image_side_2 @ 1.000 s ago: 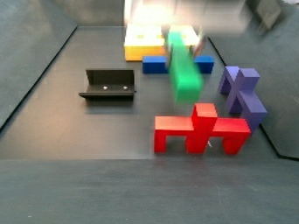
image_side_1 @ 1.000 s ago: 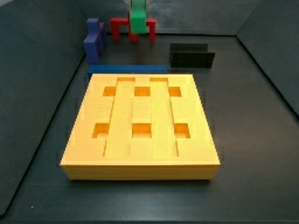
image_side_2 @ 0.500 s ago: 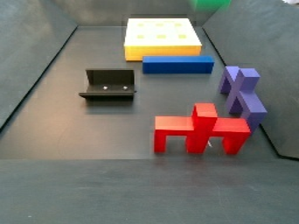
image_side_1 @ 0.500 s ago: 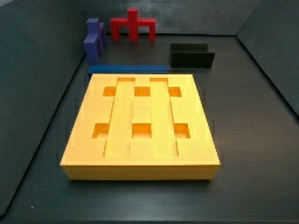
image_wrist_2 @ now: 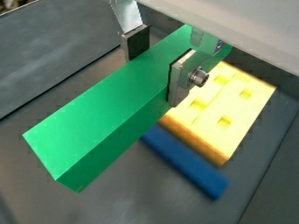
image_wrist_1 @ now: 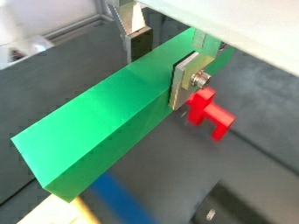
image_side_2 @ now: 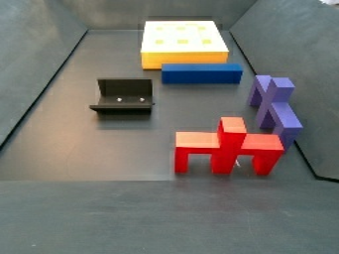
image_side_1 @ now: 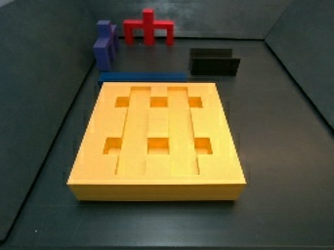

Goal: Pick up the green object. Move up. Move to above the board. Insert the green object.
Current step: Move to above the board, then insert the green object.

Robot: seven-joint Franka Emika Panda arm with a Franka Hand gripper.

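We see the pincer point(image_wrist_1: 162, 59) clamped on the green object point(image_wrist_1: 111, 122) in both wrist views, its flat silver fingers point(image_wrist_2: 183, 76) pressed against the bar's two long sides near the middle, so that the bar juts out free on both sides of the pads. The pincer point(image_wrist_2: 158, 54) and the green object point(image_wrist_2: 111, 122) appear in neither side view.

In a wrist view we make out the board point(image_wrist_2: 225, 109) lying on the dark surface point(image_wrist_2: 70, 61) beneath the held bar, with a flat blue bar point(image_wrist_2: 184, 164) just beside its edge. In a wrist view a red branched piece point(image_wrist_1: 211, 113) shows below the finger.

In both side views the board point(image_side_1: 156, 140) lies flat with its six square recesses bare, the blue bar point(image_side_1: 141, 76) along one short edge. Beyond it stand the red piece point(image_side_1: 150, 29), a purple piece point(image_side_1: 102, 47) and a black box point(image_side_1: 216, 62), all well apart from the board point(image_side_2: 183, 42).
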